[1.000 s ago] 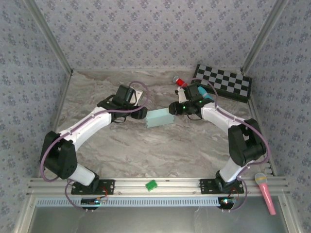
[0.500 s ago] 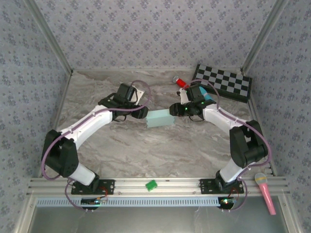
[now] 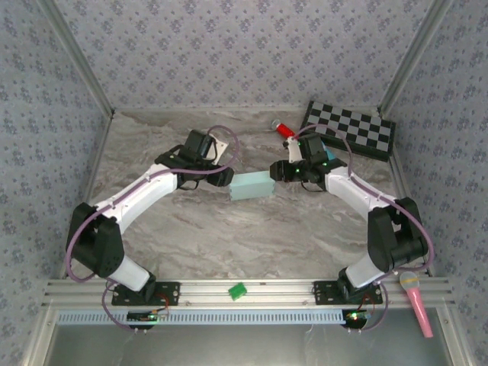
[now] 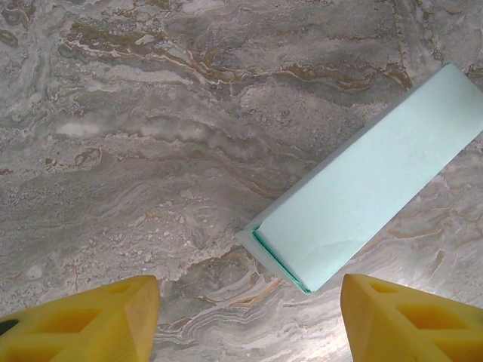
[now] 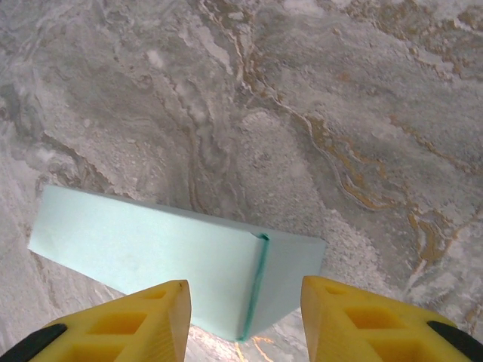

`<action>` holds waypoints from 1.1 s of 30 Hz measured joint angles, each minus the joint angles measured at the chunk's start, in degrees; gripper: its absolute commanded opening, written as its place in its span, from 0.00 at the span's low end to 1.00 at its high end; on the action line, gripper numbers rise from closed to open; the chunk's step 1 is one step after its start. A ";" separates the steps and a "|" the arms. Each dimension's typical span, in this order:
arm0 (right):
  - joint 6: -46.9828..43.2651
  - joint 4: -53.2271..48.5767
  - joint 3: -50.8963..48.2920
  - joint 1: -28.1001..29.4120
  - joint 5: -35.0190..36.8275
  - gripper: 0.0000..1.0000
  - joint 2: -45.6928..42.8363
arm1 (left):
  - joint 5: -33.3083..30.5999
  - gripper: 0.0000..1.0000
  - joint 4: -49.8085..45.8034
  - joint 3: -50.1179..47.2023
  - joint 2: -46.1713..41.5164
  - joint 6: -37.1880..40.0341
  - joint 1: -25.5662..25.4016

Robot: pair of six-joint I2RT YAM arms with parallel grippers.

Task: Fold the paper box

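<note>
The left gripper [image 4: 249, 290] gapes wide and empty, just short of one end of the paper box [image 4: 370, 181]. The right gripper [image 5: 245, 290], parted, hovers just off its other end. It lies mid-way across the table [image 3: 229, 236]; a checkerboard [image 3: 351, 130] sits far right.

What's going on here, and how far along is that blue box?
Two robot arms are working on a pale blue paper box. It is already folded into a rectangular box shape and lies on the marble table between them. The left gripper is open just short of one end of the box, not touching it. The right gripper is open at the other end, its yellow fingers apart. Neither gripper holds the box.
</note>
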 measured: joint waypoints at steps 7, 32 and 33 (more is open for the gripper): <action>-0.04 -0.76 -0.83 -0.28 -0.04 0.43 1.40 | 0.04 0.67 -0.63 1.11 1.11 1.90 -0.39; -1.75 -3.43 0.66 -1.42 -0.24 0.47 -2.73 | 3.61 0.90 -4.42 11.34 11.08 25.75 -4.48; -1.81 -3.56 0.50 -1.84 -0.22 0.46 -3.48 | 3.61 0.90 -5.22 12.61 12.37 25.90 -4.50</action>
